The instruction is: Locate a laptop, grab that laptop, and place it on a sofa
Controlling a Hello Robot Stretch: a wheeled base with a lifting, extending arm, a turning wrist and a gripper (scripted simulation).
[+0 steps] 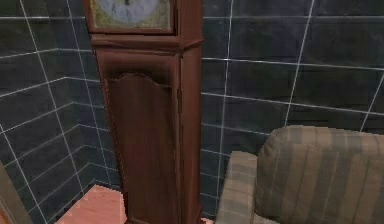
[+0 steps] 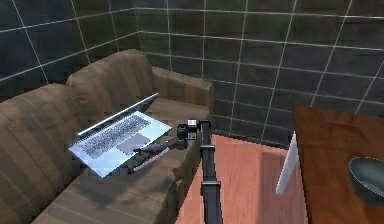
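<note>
laptop (image 2: 120, 143) is showing, lid raised, over the seat of the brown sofa (image 2: 60, 110). its long axis is running along the cushions, from the arm side view's lower left up to the right, with the hinge toward the backrest. my gripper (image 2: 140, 161) is reaching in at its near edge. i am not able to tell whether i am holding it, nor how my fingers are set.
</note>
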